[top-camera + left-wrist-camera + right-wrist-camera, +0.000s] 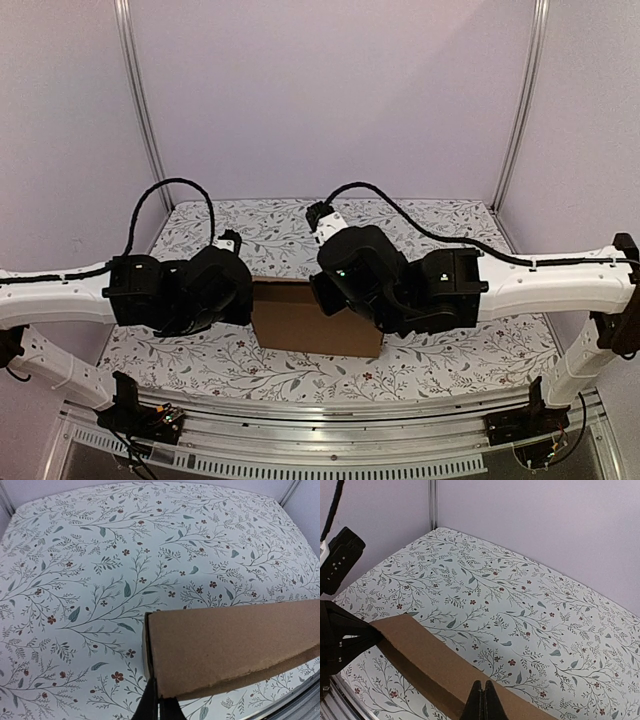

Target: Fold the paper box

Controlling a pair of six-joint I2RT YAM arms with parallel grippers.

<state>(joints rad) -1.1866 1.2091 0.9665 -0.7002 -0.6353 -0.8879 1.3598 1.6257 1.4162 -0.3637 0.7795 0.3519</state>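
Top external: paper box on table, long axis left-right, midway between left arm and right arm.
Left wrist: left claw pinched closed on box's left corner.
Right wrist: right claw pinched closed on nothing, above the box.

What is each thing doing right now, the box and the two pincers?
paper box, folded up into an open-topped box shape, gripped at the left end.
left pincer, shut on the box's edge.
right pincer, shut on nothing, moving above the box.
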